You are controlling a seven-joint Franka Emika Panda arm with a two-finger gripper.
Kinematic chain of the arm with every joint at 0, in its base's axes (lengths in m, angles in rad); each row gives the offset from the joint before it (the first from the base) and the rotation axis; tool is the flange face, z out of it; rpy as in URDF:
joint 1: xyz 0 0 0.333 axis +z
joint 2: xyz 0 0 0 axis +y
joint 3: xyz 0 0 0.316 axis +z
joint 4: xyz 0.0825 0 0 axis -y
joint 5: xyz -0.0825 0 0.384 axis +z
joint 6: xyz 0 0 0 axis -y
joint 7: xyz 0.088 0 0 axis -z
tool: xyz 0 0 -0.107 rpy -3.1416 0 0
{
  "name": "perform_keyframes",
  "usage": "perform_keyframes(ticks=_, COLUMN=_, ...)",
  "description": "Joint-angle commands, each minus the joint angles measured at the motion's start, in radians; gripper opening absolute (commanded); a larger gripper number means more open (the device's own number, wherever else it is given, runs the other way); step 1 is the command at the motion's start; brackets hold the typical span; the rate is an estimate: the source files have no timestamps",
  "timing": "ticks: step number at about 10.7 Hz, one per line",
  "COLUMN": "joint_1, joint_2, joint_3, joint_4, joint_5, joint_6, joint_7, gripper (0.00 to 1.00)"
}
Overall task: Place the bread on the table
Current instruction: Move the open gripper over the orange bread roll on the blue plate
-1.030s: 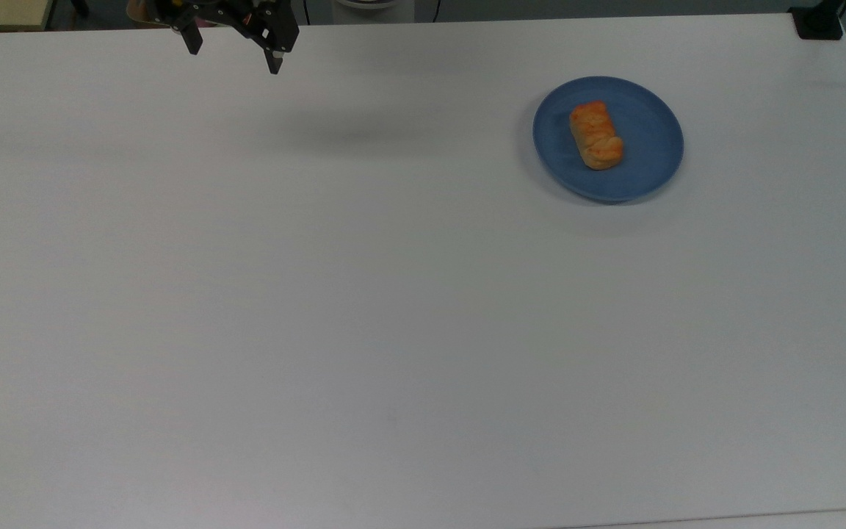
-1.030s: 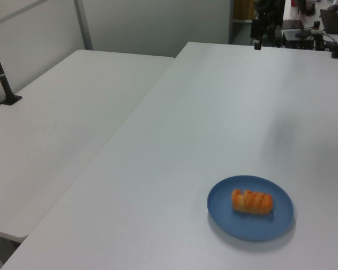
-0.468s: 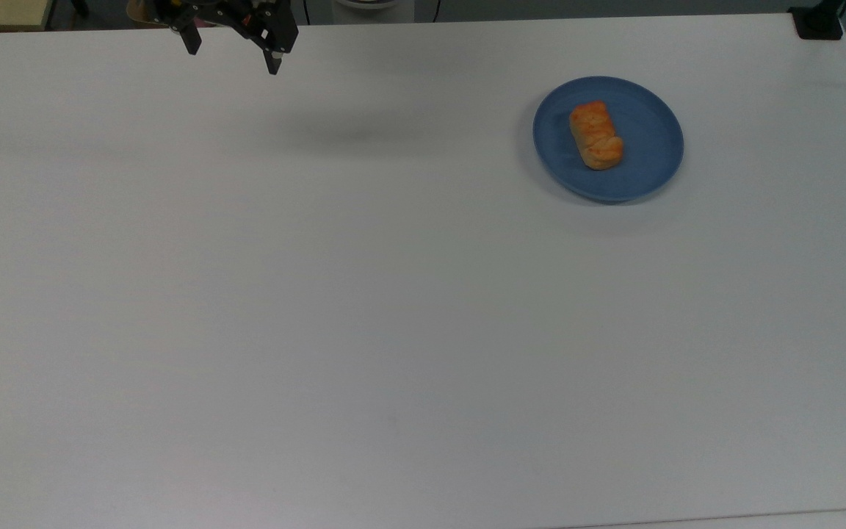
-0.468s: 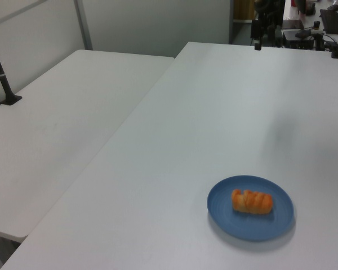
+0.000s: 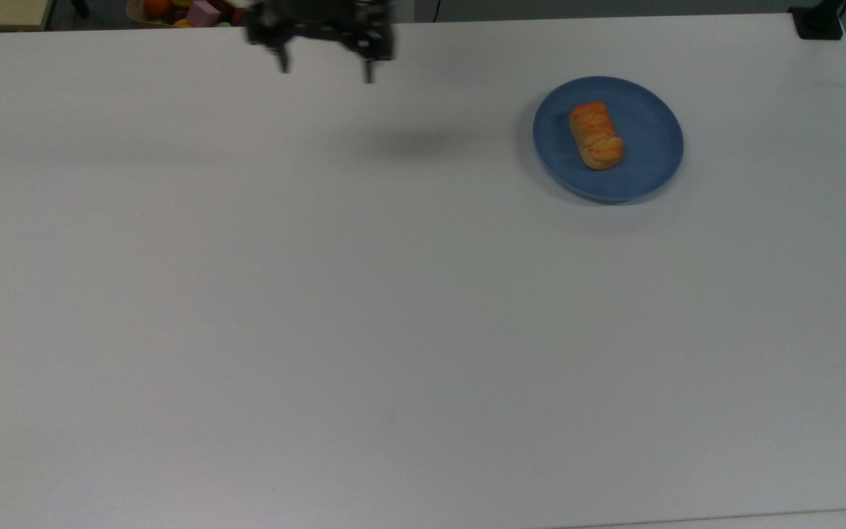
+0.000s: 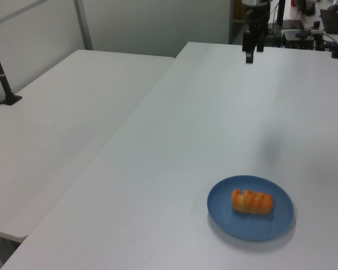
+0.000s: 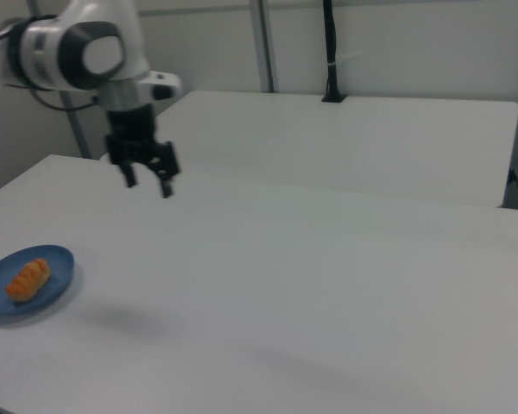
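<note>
End effector (image 5: pixel 325 70) spread, pointing down above table (image 5: pixel 320 294)

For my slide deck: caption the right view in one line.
Open gripper hangs above the white table, apart from the bread lying on the blue plate.

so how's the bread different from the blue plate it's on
The bread is golden-orange with a twisted, glazed crust; the blue plate is plain and smooth. The bread is oblong, the plate round. The bread is much smaller and covers only part of the plate, lying toward the top view's left of its middle. Both sit far from the open gripper.
</note>
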Motion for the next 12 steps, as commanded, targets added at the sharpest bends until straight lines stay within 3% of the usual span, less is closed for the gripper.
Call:
perform_keyframes(ticks=1, joint_1=0.058, joint_2=-0.058, joint_3=0.169, joint_4=-0.126, joint_5=0.029, joint_6=0.015, joint_7=0.112, gripper=1.00)
perform_keyframes(ticks=3, joint_1=0.118, joint_2=-0.051, joint_3=0.241, joint_4=-0.186, joint_5=0.082, joint_6=0.080, joint_7=0.230, gripper=1.00)
perform_keyframes(ticks=6, joint_1=0.151, joint_2=0.013, joint_3=0.324, joint_4=-0.286, joint_5=0.080, joint_6=0.294, joint_7=0.322, gripper=1.00)
perform_keyframes(ticks=8, joint_1=0.194, joint_2=0.075, joint_3=0.324, joint_4=-0.284, joint_5=0.070, joint_6=0.369, joint_7=0.374, gripper=1.00)
perform_keyframes(ticks=12, joint_1=0.271, joint_2=0.204, joint_3=0.324, joint_4=-0.277, joint_5=-0.016, joint_6=0.409, joint_7=0.473, gripper=0.96)
